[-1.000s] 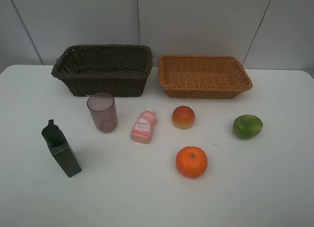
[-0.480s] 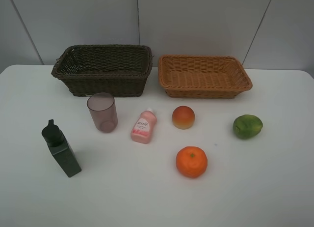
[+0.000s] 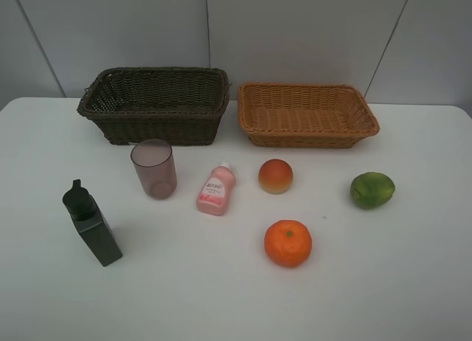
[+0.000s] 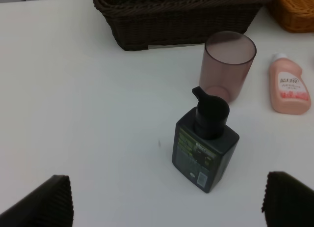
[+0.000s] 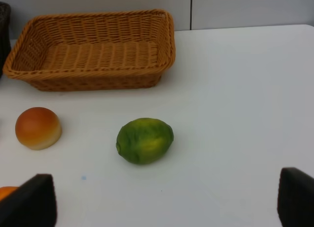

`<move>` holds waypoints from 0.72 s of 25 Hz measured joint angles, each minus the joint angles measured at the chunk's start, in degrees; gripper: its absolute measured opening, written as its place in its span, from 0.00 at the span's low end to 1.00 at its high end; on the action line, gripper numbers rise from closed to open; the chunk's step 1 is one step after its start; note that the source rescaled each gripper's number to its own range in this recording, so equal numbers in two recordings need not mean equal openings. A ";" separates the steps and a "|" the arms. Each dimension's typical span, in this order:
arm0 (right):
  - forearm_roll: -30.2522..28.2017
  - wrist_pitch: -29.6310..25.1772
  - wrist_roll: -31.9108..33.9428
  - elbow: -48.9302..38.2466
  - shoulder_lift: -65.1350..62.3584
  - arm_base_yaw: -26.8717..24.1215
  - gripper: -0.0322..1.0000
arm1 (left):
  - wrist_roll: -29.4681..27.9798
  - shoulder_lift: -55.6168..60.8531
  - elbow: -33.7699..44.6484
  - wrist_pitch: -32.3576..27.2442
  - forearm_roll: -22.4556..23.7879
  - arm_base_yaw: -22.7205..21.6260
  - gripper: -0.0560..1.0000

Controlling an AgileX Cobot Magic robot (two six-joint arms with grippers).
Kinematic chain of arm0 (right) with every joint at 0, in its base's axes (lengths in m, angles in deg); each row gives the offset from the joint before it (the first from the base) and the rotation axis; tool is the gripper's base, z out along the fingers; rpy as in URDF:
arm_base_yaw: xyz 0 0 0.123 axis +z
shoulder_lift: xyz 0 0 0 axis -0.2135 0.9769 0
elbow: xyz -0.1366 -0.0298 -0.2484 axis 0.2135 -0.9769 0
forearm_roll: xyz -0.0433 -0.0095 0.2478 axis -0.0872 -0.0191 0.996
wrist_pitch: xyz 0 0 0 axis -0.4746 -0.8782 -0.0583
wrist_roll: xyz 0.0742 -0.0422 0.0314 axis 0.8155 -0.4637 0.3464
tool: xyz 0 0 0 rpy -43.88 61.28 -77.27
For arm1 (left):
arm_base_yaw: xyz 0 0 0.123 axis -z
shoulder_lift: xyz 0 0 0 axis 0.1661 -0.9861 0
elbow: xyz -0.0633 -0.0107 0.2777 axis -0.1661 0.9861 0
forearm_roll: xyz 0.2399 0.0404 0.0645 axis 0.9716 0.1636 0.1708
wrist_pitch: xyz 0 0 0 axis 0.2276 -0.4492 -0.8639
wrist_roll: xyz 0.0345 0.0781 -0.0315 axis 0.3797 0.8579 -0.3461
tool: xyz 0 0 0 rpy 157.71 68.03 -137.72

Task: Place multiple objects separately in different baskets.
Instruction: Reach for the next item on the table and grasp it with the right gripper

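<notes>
The deep dark brown basket [image 3: 155, 105] and shallow orange-tan basket [image 3: 306, 114], both woven wicker and empty, sat side by side at the back of the white table [image 3: 413, 282]. In front, spaced apart probably for easy grasping, were the square green pump bottle [image 3: 92, 226], translucent pink cup [image 3: 153, 169], dimpled tangerine [image 3: 287, 243], green fruit [image 3: 372, 190], red-yellow fruit [image 3: 275, 176] and small pink bottle [image 3: 216, 190]. The left gripper [image 4: 167, 202] and right gripper [image 5: 162, 200] hovered spread wide, holding nothing.

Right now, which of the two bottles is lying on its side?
The small pink bottle, lying flat beside the pink cup; the dark green pump bottle stands upright.
</notes>
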 joint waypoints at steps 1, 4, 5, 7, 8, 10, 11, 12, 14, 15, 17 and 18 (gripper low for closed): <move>0.00 0.00 0.00 0.00 0.00 0.00 0.96 | 0.00 0.00 0.00 0.00 0.00 0.00 1.00; 0.00 0.00 0.00 0.00 0.00 0.00 0.96 | 0.00 0.00 0.00 0.00 0.00 0.00 1.00; 0.00 0.00 0.00 0.00 0.00 0.00 0.96 | 0.00 0.00 0.00 0.00 0.00 0.00 1.00; 0.00 0.00 0.00 0.00 0.00 0.00 0.96 | 0.00 0.00 0.00 0.00 0.00 0.00 1.00; 0.00 0.00 0.00 0.00 0.00 0.00 0.96 | 0.00 0.00 0.00 0.00 0.00 0.00 1.00; 0.00 0.00 0.00 0.00 0.00 0.00 0.96 | 0.00 0.00 0.00 0.00 0.00 0.00 1.00; 0.00 0.00 0.00 0.00 0.00 0.00 0.96 | 0.00 0.00 0.00 0.00 0.00 0.00 1.00; 0.00 0.00 0.00 0.00 0.00 0.00 0.96 | 0.00 0.00 0.00 0.00 0.00 0.00 1.00; 0.00 0.00 0.00 0.00 0.00 0.00 0.96 | 0.00 0.00 0.00 0.00 0.00 0.00 1.00; 0.00 0.00 0.00 0.00 0.00 0.18 0.96 | 0.00 0.00 0.00 0.00 0.00 0.00 1.00; 0.00 0.00 0.00 0.00 0.13 0.63 0.96 | 0.00 0.00 0.00 0.00 0.00 0.00 1.00; 0.00 0.00 0.00 0.00 0.71 0.63 0.96 | 0.00 0.00 0.00 0.00 0.00 0.00 1.00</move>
